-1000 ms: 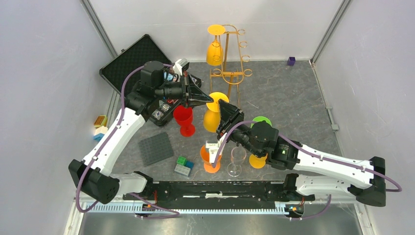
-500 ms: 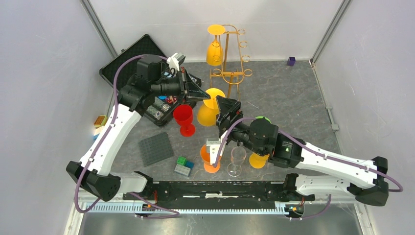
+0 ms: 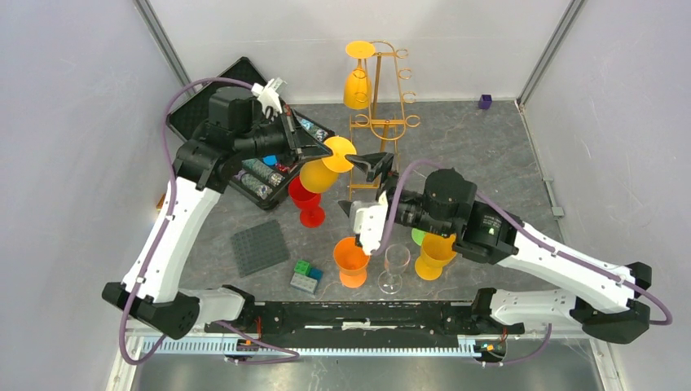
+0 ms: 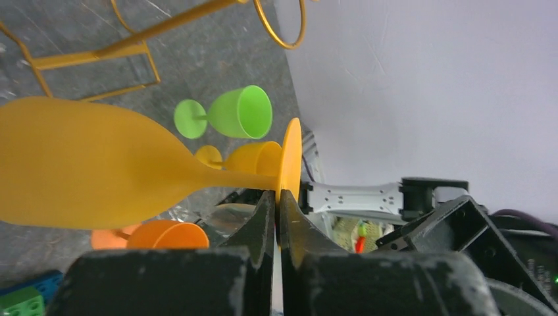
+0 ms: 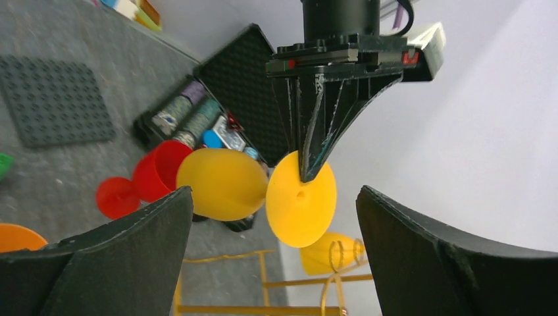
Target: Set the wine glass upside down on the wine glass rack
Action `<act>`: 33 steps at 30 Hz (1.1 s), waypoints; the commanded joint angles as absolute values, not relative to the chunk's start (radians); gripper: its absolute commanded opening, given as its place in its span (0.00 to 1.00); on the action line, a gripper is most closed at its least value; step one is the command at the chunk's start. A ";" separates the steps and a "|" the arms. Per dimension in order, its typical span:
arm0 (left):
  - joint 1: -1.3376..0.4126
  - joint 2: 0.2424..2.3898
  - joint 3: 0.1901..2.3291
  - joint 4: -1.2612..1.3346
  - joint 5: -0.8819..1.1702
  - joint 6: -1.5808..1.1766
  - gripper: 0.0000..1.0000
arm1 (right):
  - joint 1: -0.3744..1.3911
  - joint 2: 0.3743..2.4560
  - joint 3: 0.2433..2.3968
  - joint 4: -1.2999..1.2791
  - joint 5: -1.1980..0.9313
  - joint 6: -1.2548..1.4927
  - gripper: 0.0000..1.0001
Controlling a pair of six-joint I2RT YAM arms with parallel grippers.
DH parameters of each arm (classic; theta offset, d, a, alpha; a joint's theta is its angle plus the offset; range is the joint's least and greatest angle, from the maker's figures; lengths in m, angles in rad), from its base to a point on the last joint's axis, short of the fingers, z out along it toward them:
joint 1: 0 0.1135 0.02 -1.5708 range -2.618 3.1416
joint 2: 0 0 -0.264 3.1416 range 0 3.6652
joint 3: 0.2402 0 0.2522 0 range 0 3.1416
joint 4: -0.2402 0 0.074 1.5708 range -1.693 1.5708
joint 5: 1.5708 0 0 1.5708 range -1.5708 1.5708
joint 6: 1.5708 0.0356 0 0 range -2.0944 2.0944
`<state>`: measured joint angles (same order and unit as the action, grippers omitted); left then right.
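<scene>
A yellow wine glass [image 3: 318, 173] hangs in the air, tilted, bowl down-left and foot up-right. My left gripper [image 3: 327, 154] is shut on the rim of its round foot [image 5: 301, 207]; in the left wrist view the gripper [image 4: 277, 197] pinches that disc edge-on, with the bowl [image 4: 85, 164] stretching left. My right gripper [image 3: 379, 165] stands wide open just right of the foot, touching nothing; in its own view the gripper [image 5: 275, 192] frames the glass from a distance. The gold wire wine glass rack [image 3: 385, 122] stands behind, with another yellow glass [image 3: 357, 85] hanging upside down on its left side.
A red glass [image 3: 307, 199] stands under the held glass. Orange [image 3: 352, 261], clear [image 3: 395, 265] and yellow-orange [image 3: 432, 257] glasses stand near the front, and a green one [image 4: 230, 115] stands by them. Left are an open black case [image 3: 220, 98], a grey baseplate [image 3: 259, 247] and bricks [image 3: 306, 277].
My right gripper opened, let go of the yellow glass's bowl and rose a little. The left arm carried the glass by its foot up and to the left.
</scene>
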<state>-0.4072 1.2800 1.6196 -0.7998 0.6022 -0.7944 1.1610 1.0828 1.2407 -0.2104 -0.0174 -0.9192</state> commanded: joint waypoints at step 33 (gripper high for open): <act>-0.357 1.259 1.666 -0.750 0.537 -0.729 0.02 | 0.318 1.142 1.217 0.421 -0.492 0.584 0.98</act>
